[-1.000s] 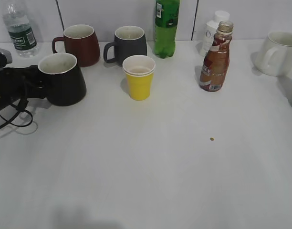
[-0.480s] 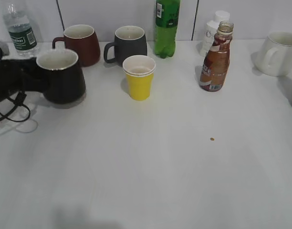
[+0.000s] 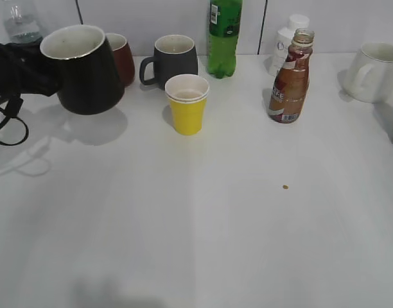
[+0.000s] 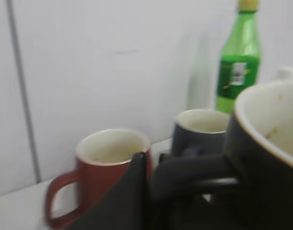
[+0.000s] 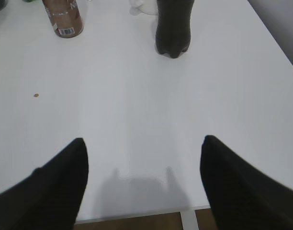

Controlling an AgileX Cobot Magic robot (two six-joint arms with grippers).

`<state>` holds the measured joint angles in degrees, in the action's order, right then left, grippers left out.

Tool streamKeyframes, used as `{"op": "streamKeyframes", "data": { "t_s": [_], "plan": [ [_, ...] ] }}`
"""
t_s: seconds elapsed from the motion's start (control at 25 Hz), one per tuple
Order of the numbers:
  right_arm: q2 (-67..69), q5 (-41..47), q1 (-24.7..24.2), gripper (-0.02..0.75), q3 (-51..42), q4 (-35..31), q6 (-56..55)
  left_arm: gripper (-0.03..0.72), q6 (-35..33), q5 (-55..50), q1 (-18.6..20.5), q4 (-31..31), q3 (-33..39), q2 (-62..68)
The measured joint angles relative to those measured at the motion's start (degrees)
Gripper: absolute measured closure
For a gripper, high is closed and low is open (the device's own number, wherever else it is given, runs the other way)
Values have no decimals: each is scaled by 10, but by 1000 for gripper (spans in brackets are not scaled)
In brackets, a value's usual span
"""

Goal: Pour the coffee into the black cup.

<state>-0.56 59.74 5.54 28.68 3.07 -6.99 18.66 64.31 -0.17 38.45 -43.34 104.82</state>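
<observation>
The black cup (image 3: 87, 70) hangs in the air at the far left, tilted, its white inside showing. My left gripper (image 3: 41, 69) is shut on its handle; in the left wrist view the cup (image 4: 261, 163) fills the right side and the gripper (image 4: 156, 177) clasps its handle. The coffee bottle (image 3: 290, 77) stands uncapped and upright at the right back of the table; its base also shows in the right wrist view (image 5: 64, 18). My right gripper (image 5: 142, 158) is open and empty above the table's front edge, out of the exterior view.
A yellow paper cup (image 3: 187, 102) stands mid-table. Behind it are a dark grey mug (image 3: 173, 60), a maroon mug (image 3: 121, 58) and a green bottle (image 3: 223, 37). A white bottle (image 3: 286, 35) and white mug (image 3: 374, 72) are at the right. A dark bottle (image 5: 172, 28) stands nearby.
My left gripper has lifted the black cup off the table, up and slightly towards the back. The coffee bottle has not moved.
</observation>
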Motion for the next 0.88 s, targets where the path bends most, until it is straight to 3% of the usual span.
{"op": "streamKeyframes", "data": {
  "t_s": [0.28, 0.88],
  "plan": [
    [0, 0, 0, 168, 0, 0, 0, 646, 41, 1, -4, 79, 0, -1],
    [0, 0, 0, 168, 0, 0, 0, 646, 48, -26, -69, 85, 0, 11]
  ]
}}
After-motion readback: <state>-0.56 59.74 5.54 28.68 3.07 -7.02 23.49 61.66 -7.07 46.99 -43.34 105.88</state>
